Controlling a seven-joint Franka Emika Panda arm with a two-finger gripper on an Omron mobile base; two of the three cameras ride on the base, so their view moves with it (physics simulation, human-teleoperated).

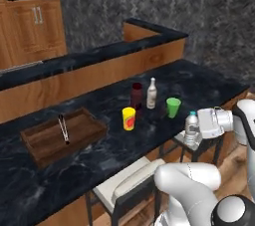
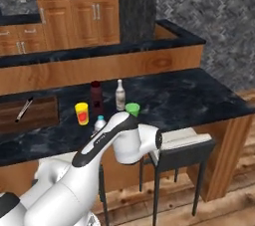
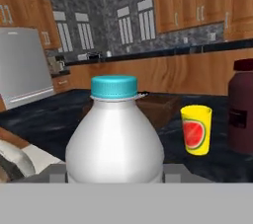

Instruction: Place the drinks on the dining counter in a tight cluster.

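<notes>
Drinks are the work items: three small bottles to be grouped on the dining counter point(image 1: 209, 88).

1. Nearest item: the clear bottle point(image 3: 115, 139) with the light-blue cap. You will find it clenched in the gripper point(image 1: 195, 131), upright, held at the body below the shoulder. In the left base view it sits at the near counter edge, above a stool point(image 1: 127, 182); whether its base touches the top cannot be told.
2. Handling, as judged: the bottle looks like thin plastic, light, smooth and somewhat slippery. Keep the hold on the straight body wall, not on the cap or the tapered shoulder. Keep it vertical while moving.
3. Next out: a yellow cup point(image 1: 129, 118) and a green cup point(image 1: 173, 107) stand on the counter between you and the other drinks. Route around them.
4. Beyond the cups: the maroon bottle point(image 1: 136, 95) and the tan bottle point(image 1: 152, 93) stand upright, near each other but apart. The tan one is slim and likely tips easily; approach it with care.
5. Farther left: a wooden tray point(image 1: 37, 145) holding tongs point(image 1: 63, 128). Leave it alone.
</notes>
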